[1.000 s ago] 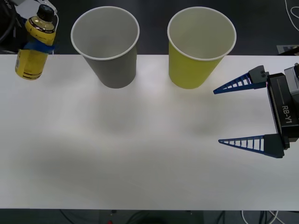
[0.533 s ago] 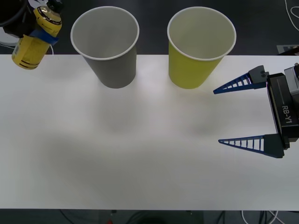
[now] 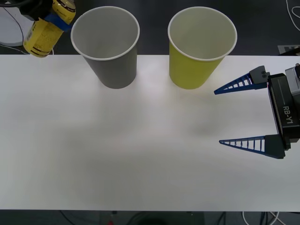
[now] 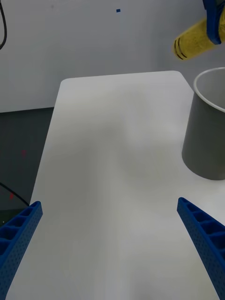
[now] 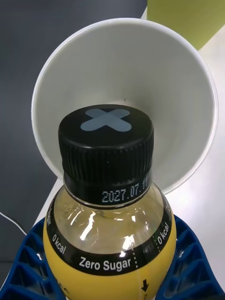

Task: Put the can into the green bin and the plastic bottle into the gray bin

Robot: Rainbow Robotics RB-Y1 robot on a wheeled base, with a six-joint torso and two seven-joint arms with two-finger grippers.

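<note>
Left gripper (image 3: 57, 18): you have it clamped on the plastic bottle, its blue ribbed fingers (image 5: 28, 262) pressed to both sides of the yellow label just under the neck. It sits at the far left corner of the front view, raised above the table.

Plastic bottle (image 3: 47, 29): held in the air and tilted, black cap (image 5: 107, 150) leaning toward the gray bin, base swung out to the left past the table's far edge. In your left wrist view the cap, with a gray cross on top, lies in front of the gray bin's open mouth. The bottle is beside the bin's rim, not inside it.

Gray bin (image 3: 108, 47): upright at the far side of the table, white inside, nothing visible in it. It is just to the right of the held bottle.

Green bin (image 3: 199, 47): upright beside the gray bin on its right, the two cups near each other but apart. You can see a sliver of its yellow-green wall (image 5: 187, 18) behind the gray bin in the left wrist view.

Right gripper (image 3: 218, 116): fingers spread wide with nothing between them, hovering high over the right side of the table, near the green bin but clear of it. Its tips point toward the middle of the table.

Table (image 3: 140, 154): white and flat, carrying both cups along its far edge.
</note>
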